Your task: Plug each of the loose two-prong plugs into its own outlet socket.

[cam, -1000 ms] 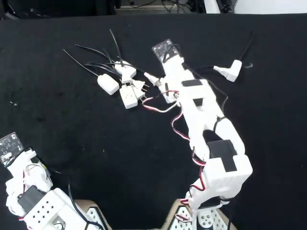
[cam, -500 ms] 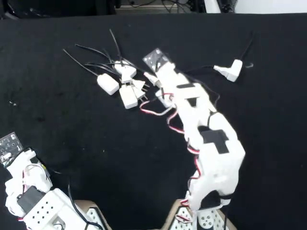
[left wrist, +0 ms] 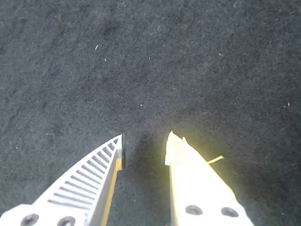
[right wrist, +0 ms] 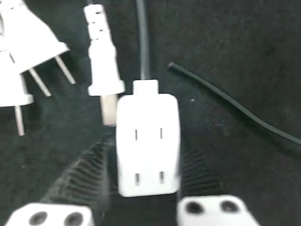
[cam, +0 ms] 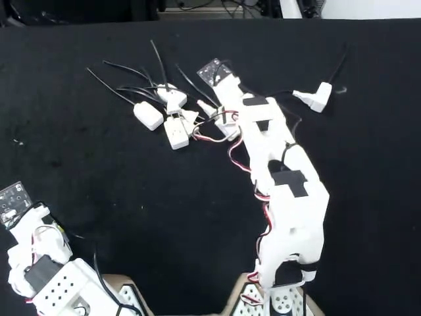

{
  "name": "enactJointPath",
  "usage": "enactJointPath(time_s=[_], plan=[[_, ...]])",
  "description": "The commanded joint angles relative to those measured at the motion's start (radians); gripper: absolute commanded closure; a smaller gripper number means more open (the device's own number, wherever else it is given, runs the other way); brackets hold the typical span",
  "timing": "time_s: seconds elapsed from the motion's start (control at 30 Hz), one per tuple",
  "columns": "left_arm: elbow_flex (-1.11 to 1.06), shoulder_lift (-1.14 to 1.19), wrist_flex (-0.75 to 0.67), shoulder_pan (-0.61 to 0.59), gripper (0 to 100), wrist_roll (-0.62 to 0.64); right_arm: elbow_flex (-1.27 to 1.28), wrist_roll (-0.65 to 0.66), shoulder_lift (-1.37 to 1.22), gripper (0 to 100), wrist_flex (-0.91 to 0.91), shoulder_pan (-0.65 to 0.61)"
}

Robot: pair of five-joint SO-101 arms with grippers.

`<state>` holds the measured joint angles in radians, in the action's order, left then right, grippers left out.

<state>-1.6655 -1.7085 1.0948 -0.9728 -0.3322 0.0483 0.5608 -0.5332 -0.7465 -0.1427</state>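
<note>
- No text, number or sign is legible in any view.
- Circuit board (cam: pixel 212 71) at the right arm's wrist: fine markings, too small to read.
- Second circuit board (cam: pixel 13 201) at the left arm's wrist: likewise unreadable.
- Outlet block (right wrist: pixel 147 136): no readable print on the white face.

White outlet socket (right wrist: pixel 147 141), two slot pairs facing up, black cord (right wrist: pixel 142 42) at its far end, the right gripper (right wrist: pixel 146 155) closing on it. Just beside it lie a slim plug (right wrist: pixel 102 56) and two two-prong plugs (right wrist: pixel 30 35), prongs bare. An angled plug (cam: pixel 314 97) lies well apart.
</note>
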Motion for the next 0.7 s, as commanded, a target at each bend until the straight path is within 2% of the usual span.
enactJointPath(time_s=[0.0,0.23,0.43,0.6,0.67], plan=[[0.005,-0.008,-0.005,-0.004,84,0.008,0.008,0.000,0.059,98.8,-0.011,0.029],[0.005,-0.008,-0.005,-0.004,84,0.008,0.226,-0.072,0.341,98.8,-0.005,0.015],[0.005,-0.008,-0.005,-0.004,84,0.008,0.367,-0.072,0.618,98.8,-0.015,0.009],[0.005,-0.008,-0.005,-0.004,84,0.008,0.427,-0.071,0.839,98.8,-0.152,0.000],[0.005,-0.008,-0.005,-0.004,84,0.008,0.470,-0.066,0.915,98.8,-0.216,-0.041]])
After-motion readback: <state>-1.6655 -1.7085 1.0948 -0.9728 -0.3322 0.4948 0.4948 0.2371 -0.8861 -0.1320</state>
